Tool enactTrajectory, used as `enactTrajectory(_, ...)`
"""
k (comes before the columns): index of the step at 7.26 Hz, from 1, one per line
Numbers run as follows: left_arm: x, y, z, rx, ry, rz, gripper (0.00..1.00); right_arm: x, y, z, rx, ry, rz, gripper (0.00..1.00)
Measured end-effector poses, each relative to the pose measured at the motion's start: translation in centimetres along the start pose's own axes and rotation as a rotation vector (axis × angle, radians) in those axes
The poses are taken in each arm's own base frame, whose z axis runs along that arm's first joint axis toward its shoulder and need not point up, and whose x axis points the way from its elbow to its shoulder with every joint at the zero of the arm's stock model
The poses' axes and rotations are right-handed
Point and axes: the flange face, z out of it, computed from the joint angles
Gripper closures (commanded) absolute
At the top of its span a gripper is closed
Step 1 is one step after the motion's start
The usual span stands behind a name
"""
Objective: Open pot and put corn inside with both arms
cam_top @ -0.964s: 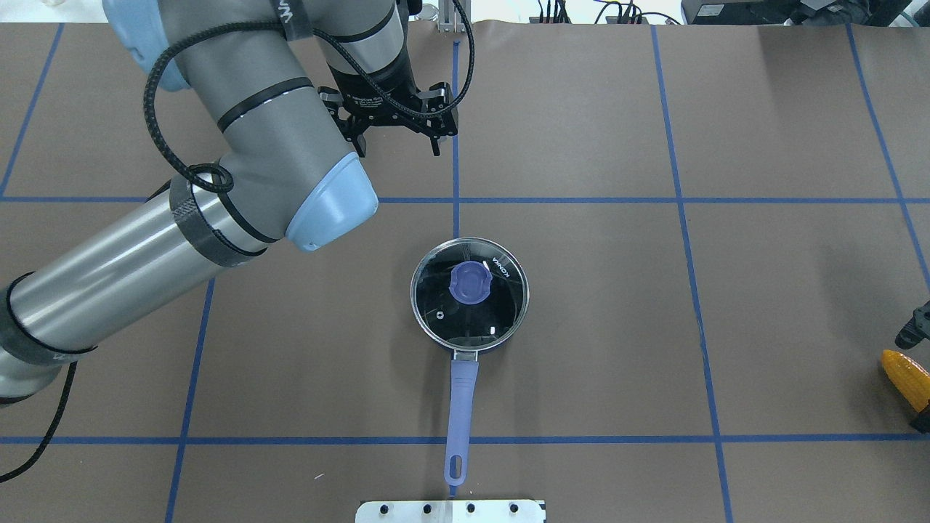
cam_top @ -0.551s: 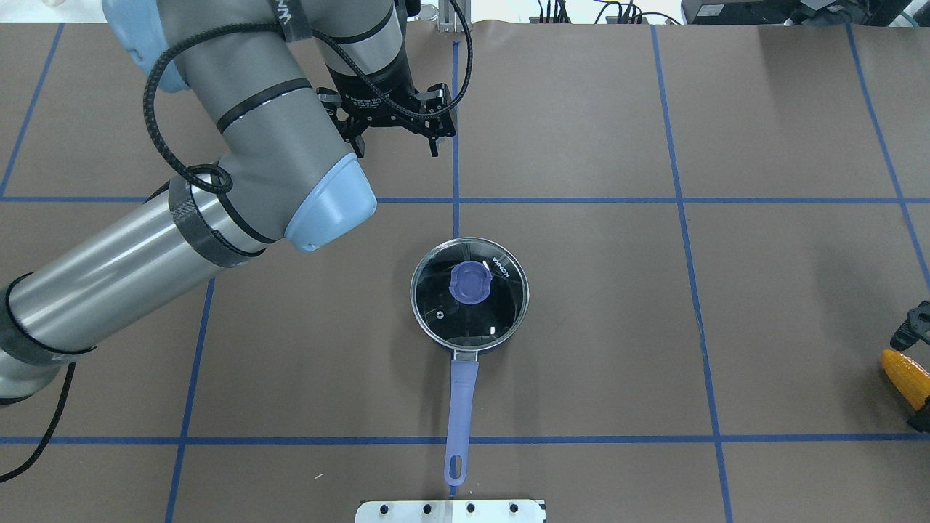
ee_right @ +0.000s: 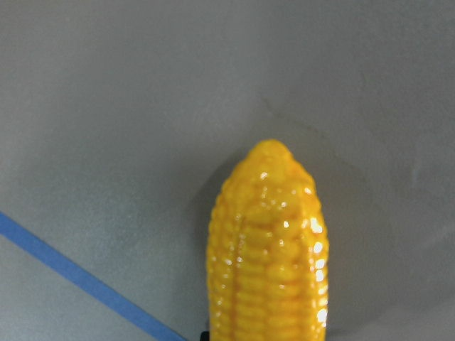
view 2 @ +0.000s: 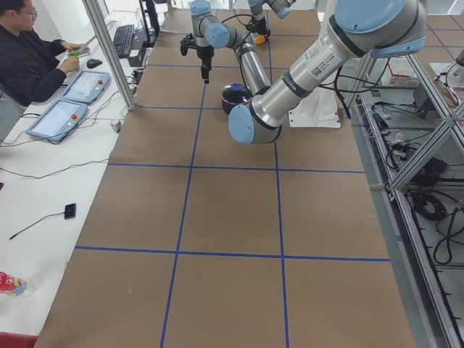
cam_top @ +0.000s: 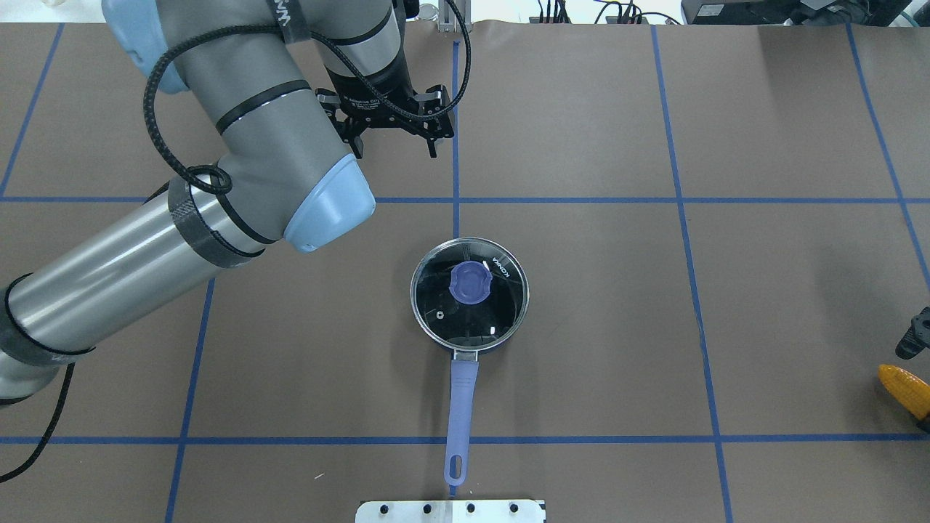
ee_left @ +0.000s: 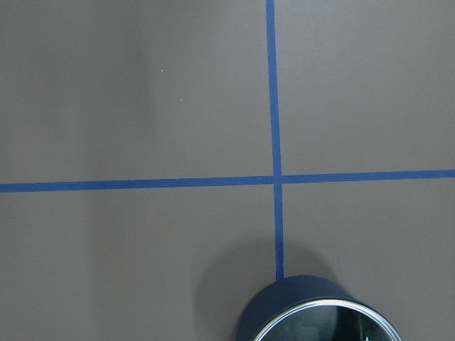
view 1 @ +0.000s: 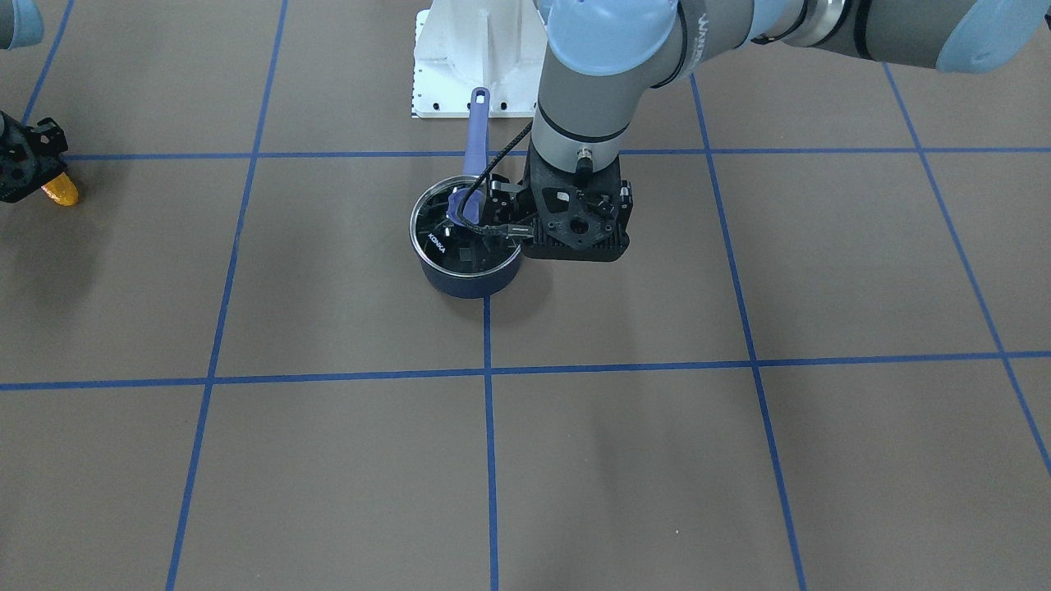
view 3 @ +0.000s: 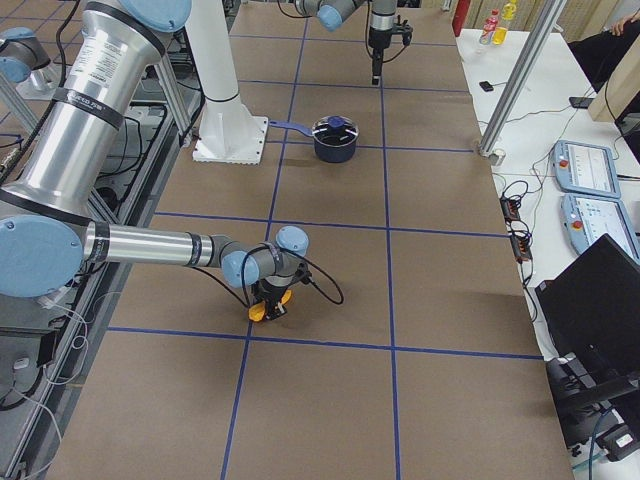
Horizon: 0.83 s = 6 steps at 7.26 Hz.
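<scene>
The dark blue pot stands mid-table with its glass lid and purple knob on; its purple handle points toward me. It also shows in the front view, and its rim shows in the left wrist view. My left gripper is open and empty, hovering beyond the pot. The yellow corn is at the far right edge. My right gripper is shut on the corn. The corn's tip fills the right wrist view.
Blue tape lines grid the brown table cover. A white base plate sits at the near edge behind the pot handle. An operator sits beside control pads at the table's far side. Bottles stand on a side bench.
My left gripper has not moved, still open. My right gripper and the corn shifted together a little toward the near edge. The pot has not moved.
</scene>
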Motion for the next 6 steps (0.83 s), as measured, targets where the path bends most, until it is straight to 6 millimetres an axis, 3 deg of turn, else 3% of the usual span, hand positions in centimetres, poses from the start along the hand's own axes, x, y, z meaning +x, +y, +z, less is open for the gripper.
enactTrajectory(4,0.2,0.2,-0.4,-0.001,0.009,0.001,0.0,-0.4,-0.4,-1.0,0.021,-0.007,-0.015,0.69)
enactTrajectory(6,1.0,1.0,-0.3,-0.008,0.015,-0.001,0.0,-0.7,-1.1,-3.1,0.068,-0.014,-0.008,0.69)
